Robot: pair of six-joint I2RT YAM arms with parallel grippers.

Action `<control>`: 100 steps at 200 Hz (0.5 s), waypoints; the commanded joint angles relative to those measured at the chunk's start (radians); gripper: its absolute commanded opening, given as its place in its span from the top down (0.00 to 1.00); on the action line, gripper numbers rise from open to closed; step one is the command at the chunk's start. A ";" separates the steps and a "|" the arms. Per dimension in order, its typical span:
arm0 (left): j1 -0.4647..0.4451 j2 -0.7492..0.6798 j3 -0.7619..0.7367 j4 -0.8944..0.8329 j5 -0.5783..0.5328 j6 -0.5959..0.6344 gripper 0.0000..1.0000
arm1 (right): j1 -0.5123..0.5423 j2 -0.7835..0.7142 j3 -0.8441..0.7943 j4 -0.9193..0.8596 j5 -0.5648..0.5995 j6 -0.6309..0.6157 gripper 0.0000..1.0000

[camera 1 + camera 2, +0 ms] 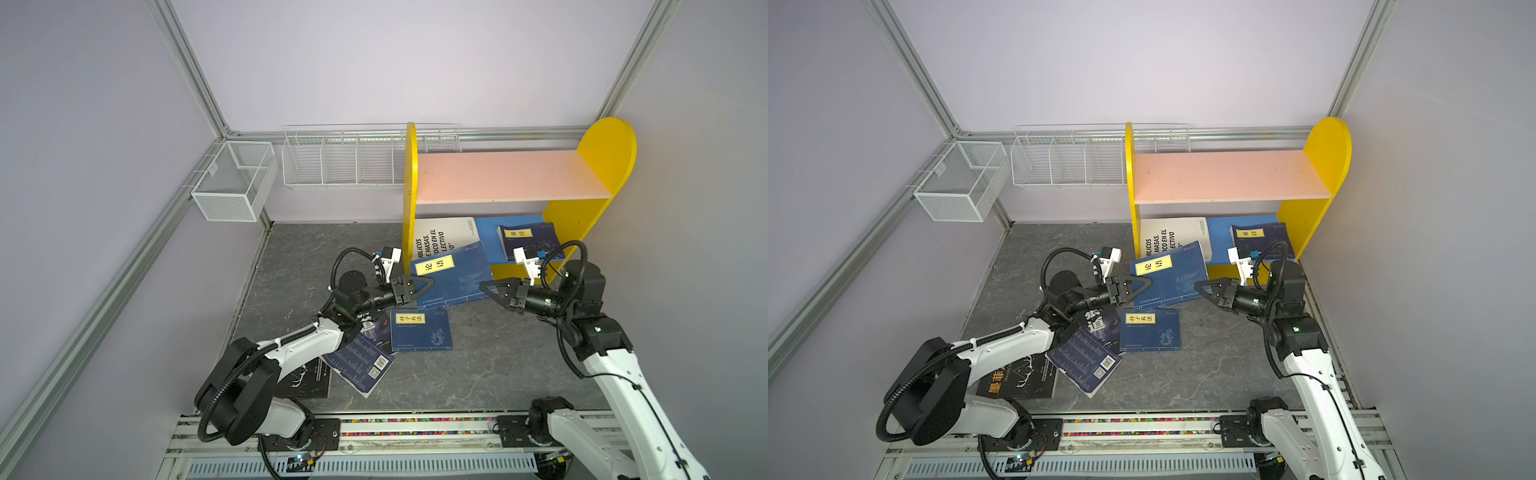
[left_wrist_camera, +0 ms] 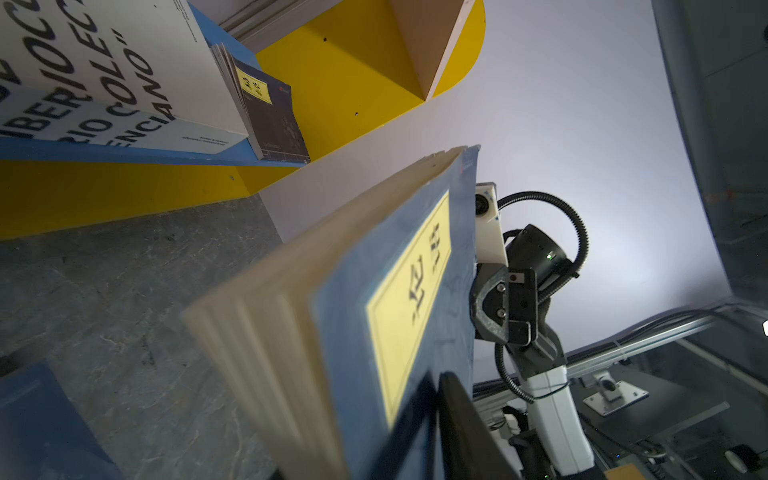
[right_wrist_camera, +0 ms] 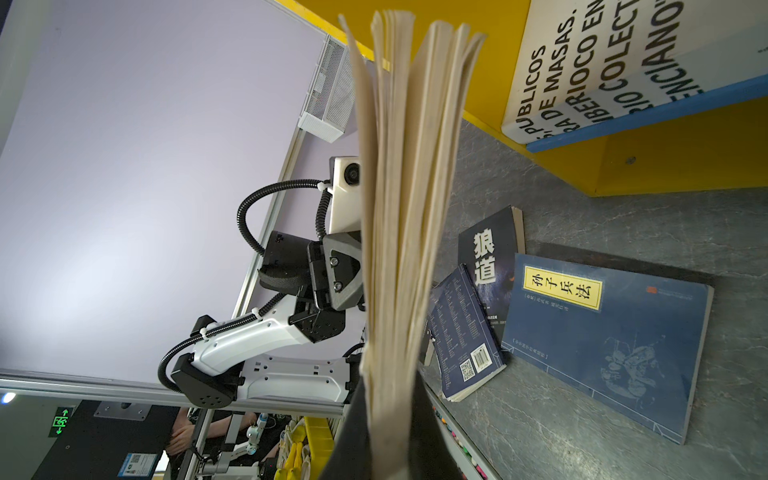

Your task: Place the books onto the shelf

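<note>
Q. In front of the shelf [image 1: 598,149], which book is in hand, and how?

A. The held book [image 1: 453,274]: navy, yellow label up, tilted, clear of the desk [image 1: 478,374], just before the blue board [image 1: 486,232]. The right pincer [image 1: 483,286] is clamped on its edge at the right of both top views. The left pincer [image 1: 430,283] is at the opposite edge. One finger [image 2: 461,428] lies on the cover and the other is hidden behind the book, so a full grip cannot be told.

Q. How will it handle?

A. It is judged a light, limp paperback. In the right wrist view the pages splay apart at the end away from the clamp, so the block is loose and likely to sag or fan if pinched by a few leaves. The cover looks smooth and may slide. The best hold is deep over the whole thickness, both covers included, at opposite edges.

Q. Where are the others?

A. On the blue board are the white book [image 1: 444,237], lying flat, and to its right the shelved navy book [image 1: 528,241]. The pink board [image 1: 498,174] carries nothing. On the desk are the labelled book [image 1: 420,332], the barcode book [image 1: 361,365] partly over the black book [image 3: 490,253], and the second black book [image 1: 1017,380] under the left arm.
</note>
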 commanded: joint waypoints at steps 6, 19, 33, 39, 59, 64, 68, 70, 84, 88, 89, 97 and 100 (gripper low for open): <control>0.002 -0.031 0.044 -0.023 0.013 0.021 0.86 | -0.024 0.012 0.042 0.059 -0.059 -0.030 0.86; 0.002 -0.038 0.050 -0.032 0.002 0.022 0.93 | -0.029 0.021 0.045 0.071 -0.035 -0.023 0.76; 0.001 -0.047 0.065 -0.056 -0.027 0.024 1.00 | -0.029 0.026 0.045 0.071 0.017 -0.014 0.57; 0.001 -0.051 0.071 -0.064 -0.044 0.024 1.00 | -0.028 0.023 0.039 0.072 0.042 -0.005 0.49; -0.008 -0.057 0.091 -0.074 -0.116 0.017 1.00 | -0.024 -0.021 -0.033 0.140 0.102 0.069 0.25; -0.011 -0.057 0.096 -0.076 -0.136 0.015 1.00 | -0.023 -0.036 -0.057 0.151 0.120 0.084 0.21; -0.013 -0.058 0.101 -0.078 -0.154 0.012 1.00 | -0.020 -0.050 -0.070 0.152 0.136 0.093 0.18; -0.014 -0.057 0.102 -0.079 -0.162 0.011 1.00 | -0.019 -0.058 -0.077 0.151 0.146 0.095 0.18; -0.020 -0.043 0.122 -0.064 -0.208 -0.006 1.00 | -0.009 -0.101 -0.111 0.122 0.212 0.105 0.13; -0.022 -0.037 0.129 -0.057 -0.216 -0.014 1.00 | -0.004 -0.114 -0.120 0.114 0.230 0.109 0.12; -0.022 -0.035 0.131 -0.056 -0.218 -0.016 1.00 | -0.004 -0.116 -0.122 0.113 0.234 0.110 0.12; -0.027 -0.019 0.148 -0.043 -0.236 -0.030 1.00 | 0.005 -0.135 -0.143 0.108 0.268 0.126 0.11; -0.030 -0.013 0.154 -0.036 -0.242 -0.034 1.00 | 0.010 -0.142 -0.153 0.109 0.281 0.134 0.10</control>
